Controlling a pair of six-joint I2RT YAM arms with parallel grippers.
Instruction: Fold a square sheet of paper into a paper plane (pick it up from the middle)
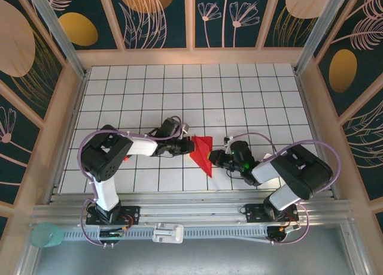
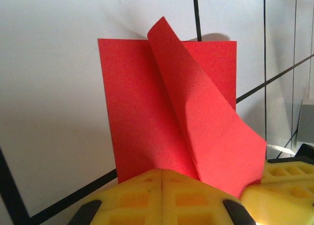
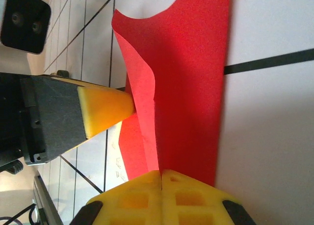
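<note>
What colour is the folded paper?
The folded paper sheet is bright red; left wrist view shows it best.

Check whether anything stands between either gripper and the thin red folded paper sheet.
Nothing visible does: the left gripper and the right gripper are each clamped directly on an edge of the thin red folded paper sheet.

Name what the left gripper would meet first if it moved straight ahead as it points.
The red paper: the left gripper is shut on its near edge, and the sheet lies ahead.
</note>
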